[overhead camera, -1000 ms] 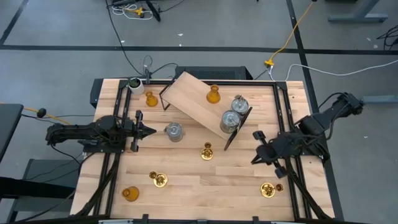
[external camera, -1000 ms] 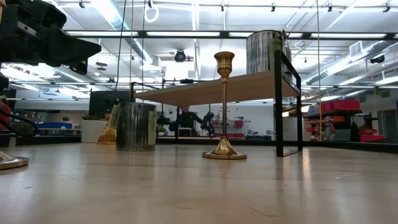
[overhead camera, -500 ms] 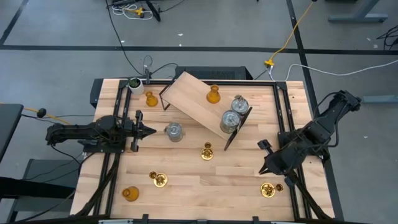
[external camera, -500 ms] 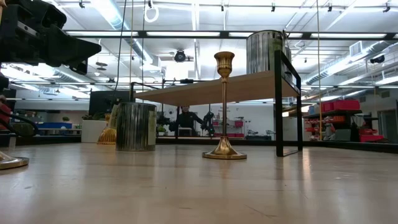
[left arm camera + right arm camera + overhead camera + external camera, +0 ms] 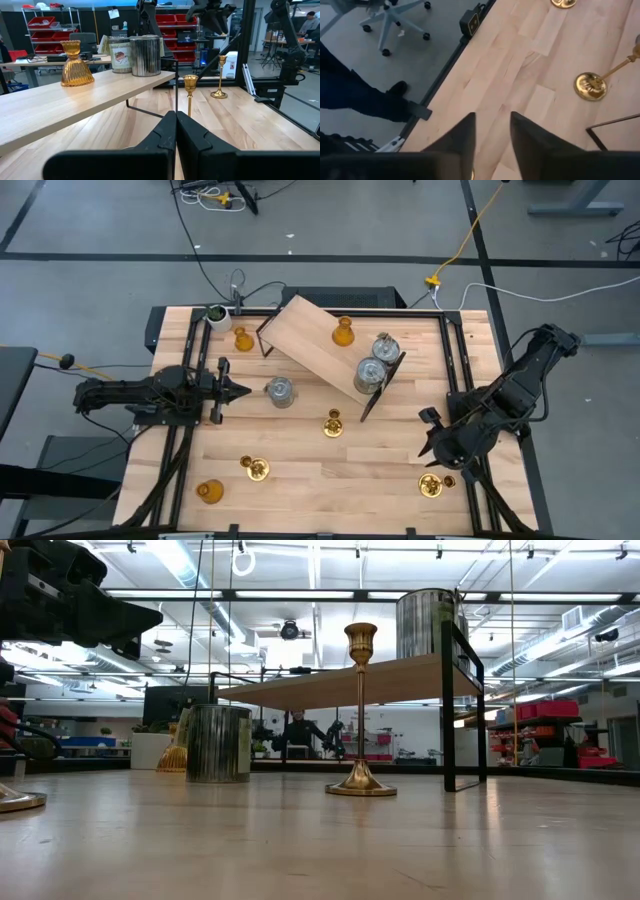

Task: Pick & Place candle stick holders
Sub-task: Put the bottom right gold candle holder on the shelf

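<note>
- High view, taken from the left: the left gripper [image 5: 243, 391] is held over the left part of the counter [image 5: 330, 480], pointing right, with its jaws pressed together on nothing, as the left wrist view confirms. A silver-grey cylinder [image 5: 280, 390] stands just to the right of its tip, on the counter.
- Near the near-left corner an amber glass holder [image 5: 208, 491] and a brass stick [image 5: 257, 469] are seen standing; another amber holder [image 5: 242, 339] is at the far left beside the small plant pot [image 5: 215, 313].
- At the middle, a raised wooden shelf [image 5: 310, 340] carries one amber holder [image 5: 343, 332] and two silver-grey cylinders [image 5: 372, 372]; a second brass stick [image 5: 333, 424] stands just in front of it.
- On the right, the right gripper [image 5: 433, 448] is angled down toward the left and the near edge; its jaws are parted a little and nothing is held between them.
- The third brass stick [image 5: 431, 485] stands upright, long axis vertical, just nearer than those jaws and almost under them. It is judged the likely next pick, and the right arm is clearly the nearer one.
- A short drop toward the near edge would seem needed to bring the stem between the jaws.
- Right wrist view: bare counter planks lie ahead of the parted fingers [image 5: 460, 137], with the middle brass stick's round base [image 5: 590, 86] off to one side.
</note>
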`<act>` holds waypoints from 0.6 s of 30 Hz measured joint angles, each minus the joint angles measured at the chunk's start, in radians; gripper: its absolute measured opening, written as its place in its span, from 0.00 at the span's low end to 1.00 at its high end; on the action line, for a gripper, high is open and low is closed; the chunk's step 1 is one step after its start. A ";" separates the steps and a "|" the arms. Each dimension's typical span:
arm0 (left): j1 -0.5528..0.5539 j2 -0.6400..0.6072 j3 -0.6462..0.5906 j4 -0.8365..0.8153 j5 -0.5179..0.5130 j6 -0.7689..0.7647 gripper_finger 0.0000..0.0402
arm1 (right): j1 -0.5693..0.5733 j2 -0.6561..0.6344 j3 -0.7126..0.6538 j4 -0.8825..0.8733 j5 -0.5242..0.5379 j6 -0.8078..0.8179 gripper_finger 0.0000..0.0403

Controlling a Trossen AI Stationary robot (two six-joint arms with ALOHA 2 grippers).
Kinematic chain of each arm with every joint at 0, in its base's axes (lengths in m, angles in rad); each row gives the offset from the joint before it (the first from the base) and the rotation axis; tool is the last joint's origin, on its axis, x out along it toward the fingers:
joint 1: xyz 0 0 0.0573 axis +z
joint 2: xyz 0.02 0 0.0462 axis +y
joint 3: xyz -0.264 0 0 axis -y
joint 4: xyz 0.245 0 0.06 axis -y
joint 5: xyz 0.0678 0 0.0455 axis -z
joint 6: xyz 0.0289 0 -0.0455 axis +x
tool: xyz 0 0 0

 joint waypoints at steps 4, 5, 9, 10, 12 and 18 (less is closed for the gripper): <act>0.000 0.000 0.000 0.000 0.000 0.000 0.03 | 0.024 0.000 0.000 -0.005 -0.003 0.001 0.48; 0.000 0.000 0.000 0.000 0.000 0.000 0.03 | 0.032 0.000 0.000 -0.005 -0.003 0.001 0.52; 0.000 0.000 0.000 0.000 0.000 0.000 0.03 | 0.057 0.010 0.000 -0.005 -0.003 -0.037 0.67; 0.000 0.000 0.000 0.000 0.000 0.000 0.03 | 0.062 0.016 0.000 -0.005 -0.003 -0.061 0.70; 0.000 0.000 0.000 0.000 0.000 0.000 0.03 | 0.071 0.020 0.000 -0.003 -0.001 -0.111 0.77; 0.000 0.000 0.000 0.000 0.000 0.000 0.03 | 0.110 0.028 0.000 0.003 -0.003 -0.152 0.91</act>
